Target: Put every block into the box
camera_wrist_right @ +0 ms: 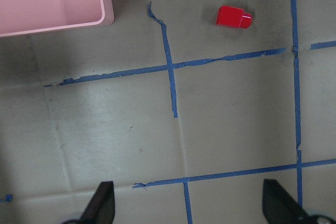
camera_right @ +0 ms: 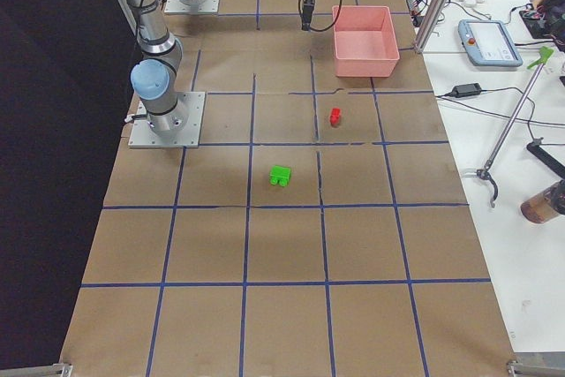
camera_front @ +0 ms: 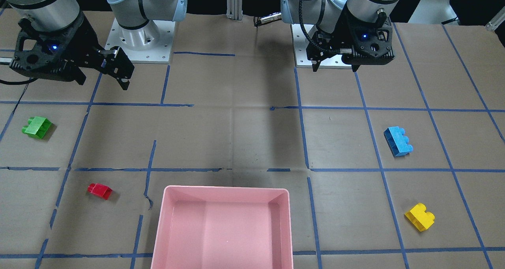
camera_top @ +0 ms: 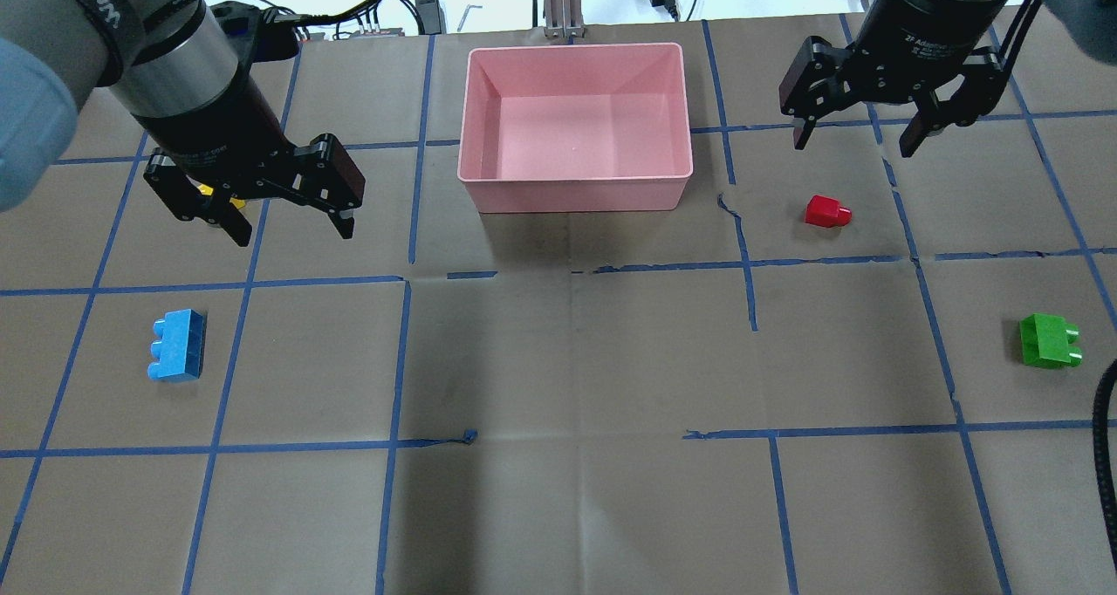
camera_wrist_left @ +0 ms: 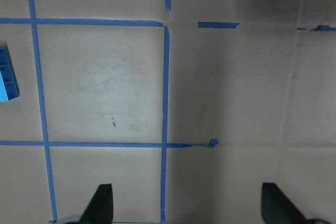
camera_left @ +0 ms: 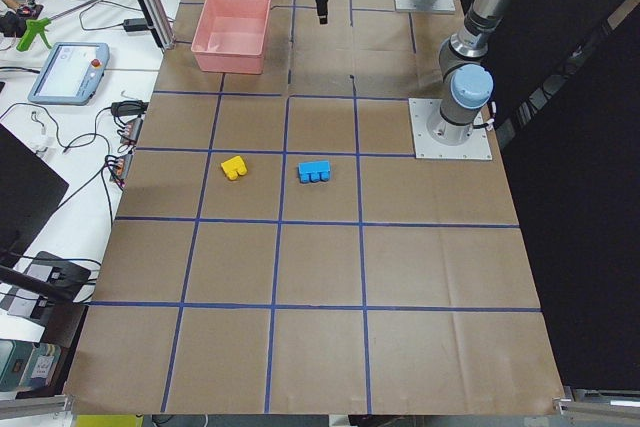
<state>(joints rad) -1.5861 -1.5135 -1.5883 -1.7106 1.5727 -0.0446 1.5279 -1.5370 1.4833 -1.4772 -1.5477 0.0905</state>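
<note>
The pink box stands at the far middle of the table and holds nothing. The red block lies to its right, and also shows in the right wrist view. The green block lies at the right edge. The blue block lies at the left. The yellow block is mostly hidden behind my left gripper in the overhead view. My left gripper hovers open and empty left of the box. My right gripper hovers open and empty just beyond the red block.
Brown paper with a blue tape grid covers the table. An aluminium post stands behind the box. The two arm bases sit at the robot's edge. Benches with tablets and cables run along the operators' side.
</note>
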